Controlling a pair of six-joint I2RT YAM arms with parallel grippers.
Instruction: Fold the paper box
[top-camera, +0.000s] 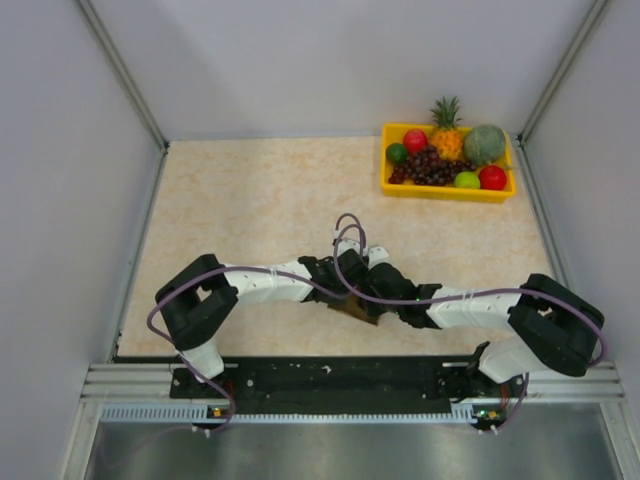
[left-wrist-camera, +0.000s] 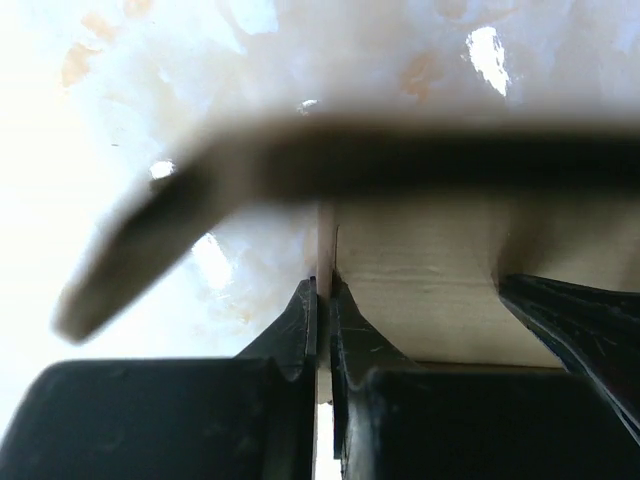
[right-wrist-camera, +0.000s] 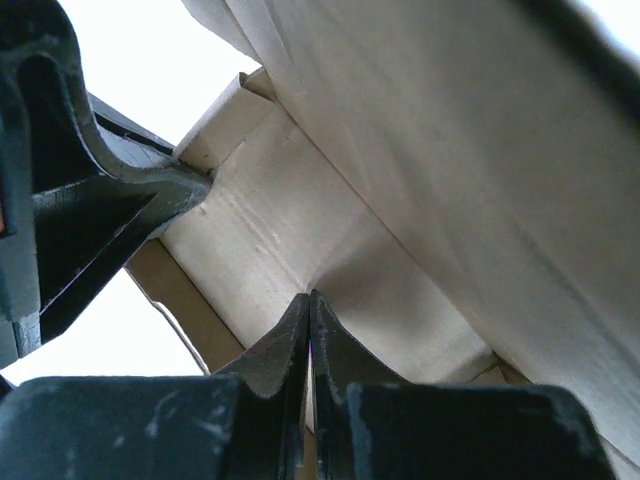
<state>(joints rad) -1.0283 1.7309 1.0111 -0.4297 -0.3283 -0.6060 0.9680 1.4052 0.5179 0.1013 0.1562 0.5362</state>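
Only the top external view shows the full layout: the speckled beige table (top-camera: 240, 200), a rectangular yellow plastic tray (top-camera: 440, 193) of assorted fruit (top-camera: 430, 167) at 1 o'clock, and both white-and-black arms converging just short of the table centre, toward 6 o'clock. From that view the plain brown cardboard paper box (top-camera: 356, 309) appears only as a small brown sliver beneath the two wrists; its shape cannot be told there. The left arm reaches in from 8 o'clock with its elbow raised, the right arm from 4 o'clock, and their wrists sit just beside each other.

The wrist views supply the grip detail. In the left wrist view, the left gripper (left-wrist-camera: 323, 292) is clamped narrow on a thin upright cardboard wall, seen edge-on between the fingers. A flat panel of the paper box extends toward 3 o'clock, and a blurred dark band crosses the frame above.

In the right wrist view, the right gripper (right-wrist-camera: 309, 305) has its fingers pressed together, tips against a creased inner panel. Whether a sheet lies between them cannot be told. The other gripper's black finger touches a flap at 10 o'clock.
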